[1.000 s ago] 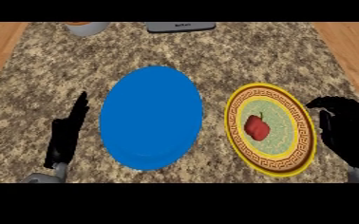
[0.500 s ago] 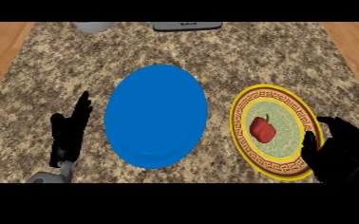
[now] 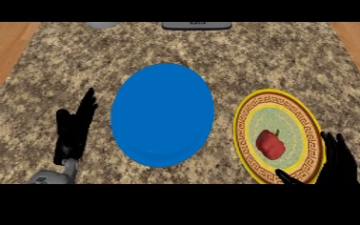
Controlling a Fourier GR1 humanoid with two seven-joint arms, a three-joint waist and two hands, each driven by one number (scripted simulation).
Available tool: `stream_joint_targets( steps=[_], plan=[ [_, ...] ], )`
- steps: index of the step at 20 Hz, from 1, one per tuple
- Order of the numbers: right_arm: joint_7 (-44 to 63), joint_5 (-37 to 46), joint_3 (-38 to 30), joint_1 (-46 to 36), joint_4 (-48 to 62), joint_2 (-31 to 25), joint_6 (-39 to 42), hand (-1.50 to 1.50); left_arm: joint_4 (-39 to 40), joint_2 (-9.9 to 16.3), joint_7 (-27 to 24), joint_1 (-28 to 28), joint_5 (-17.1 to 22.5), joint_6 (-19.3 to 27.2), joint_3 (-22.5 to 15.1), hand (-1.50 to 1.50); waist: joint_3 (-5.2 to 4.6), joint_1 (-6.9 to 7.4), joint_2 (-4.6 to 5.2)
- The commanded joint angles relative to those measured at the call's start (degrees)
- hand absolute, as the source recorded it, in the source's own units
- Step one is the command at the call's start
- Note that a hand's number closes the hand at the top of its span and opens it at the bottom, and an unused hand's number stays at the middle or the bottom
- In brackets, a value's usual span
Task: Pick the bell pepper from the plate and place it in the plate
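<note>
A red bell pepper (image 3: pixel 271 143) lies on the yellow patterned plate (image 3: pixel 247 117) at the right of the counter. A plain blue plate (image 3: pixel 162 113) sits in the middle with nothing on it. My right hand (image 3: pixel 337 164) is at the lower right edge, open, its fingers beside the yellow plate's right rim and its thumb by the plate's front rim, a short way from the pepper. My left hand (image 3: pixel 74 126) rests open at the left, fingers up, left of the blue plate.
The granite counter (image 3: pixel 63 62) has wooden strips at both sides. A dark flat object (image 3: pixel 197 25) and a grey round object (image 3: pixel 103 25) sit at the far edge.
The view has shifted, so both plates sit a little further right, the yellow one also slightly lower. My right hand has come in closer to the yellow plate's front right rim. The pepper stays on its plate.
</note>
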Motion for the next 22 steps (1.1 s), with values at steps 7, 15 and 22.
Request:
stream_joint_targets(
  steps=[7,15,22],
  plan=[
    [8.5,15.9,0.7,5.17,-6.34,-5.71,-10.89,-1.5,1.02,-0.45,-0.61,0.49,-0.2,-2.06,1.43,0.0,-0.23,0.04,-0.04],
    [20.63,25.05,6.06,4.15,-8.32,-10.08,-8.19,-1.5,-3.74,-0.74,1.96,2.73,-2.34,-1.96,1.9,0.0,-0.16,0.35,-0.05],
    [23.39,28.48,5.36,-3.31,-0.76,-6.04,-10.13,-1.5,-5.07,-5.09,4.34,3.46,-6.78,-1.99,2.75,0.0,-0.14,0.35,-0.03]
  ],
)
